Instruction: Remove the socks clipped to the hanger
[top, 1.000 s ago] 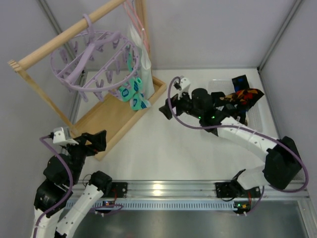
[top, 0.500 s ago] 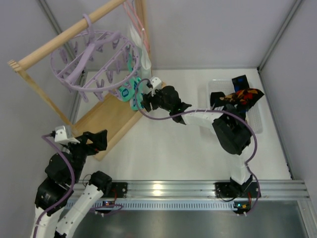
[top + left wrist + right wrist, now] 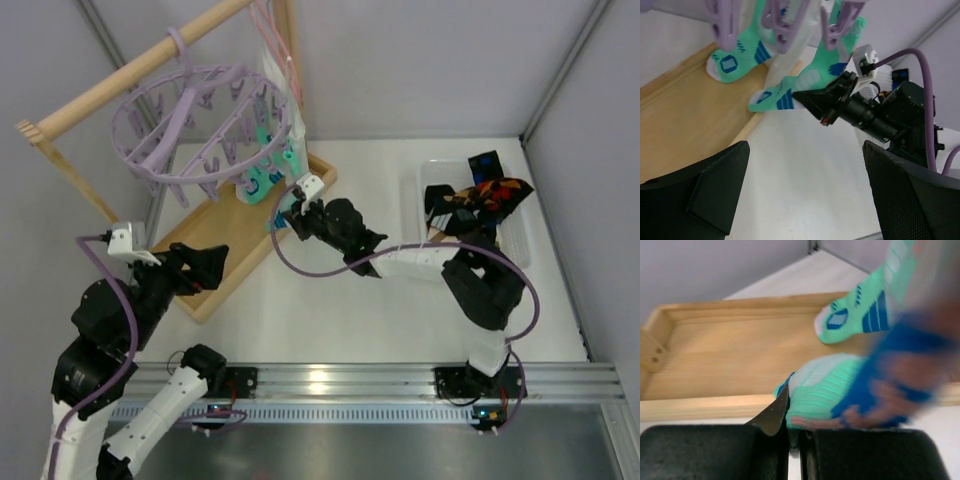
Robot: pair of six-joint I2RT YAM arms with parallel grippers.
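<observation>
The lavender hanger [image 3: 200, 120] hangs by its hook from a wooden rod, and mint-green socks [image 3: 262, 178] dangle from its clips [image 3: 785, 25]. My right gripper [image 3: 284, 217] is shut on the middle of the foot of the lowest mint sock [image 3: 840, 385], which is still stretched up toward its clip; the pinch shows in the left wrist view [image 3: 801, 98]. Another mint sock [image 3: 855, 317] hangs behind it over the wooden base. My left gripper [image 3: 807, 192] stands wide open and empty, low and left of the socks [image 3: 205, 268].
The wooden rack's base tray [image 3: 215, 240] lies under the hanger, its rod [image 3: 120, 80] above. A pink wire hanger [image 3: 270, 40] and white cloth [image 3: 285, 95] hang at the rod's right end. A clear bin [image 3: 515, 250] at the right holds a diamond-patterned sock [image 3: 495, 190] and black socks.
My right arm swung left from the bin to the hanger and its jaws closed on the middle of a mint sock's foot. The hanger tilted and shifted right. My left arm rose slightly.
</observation>
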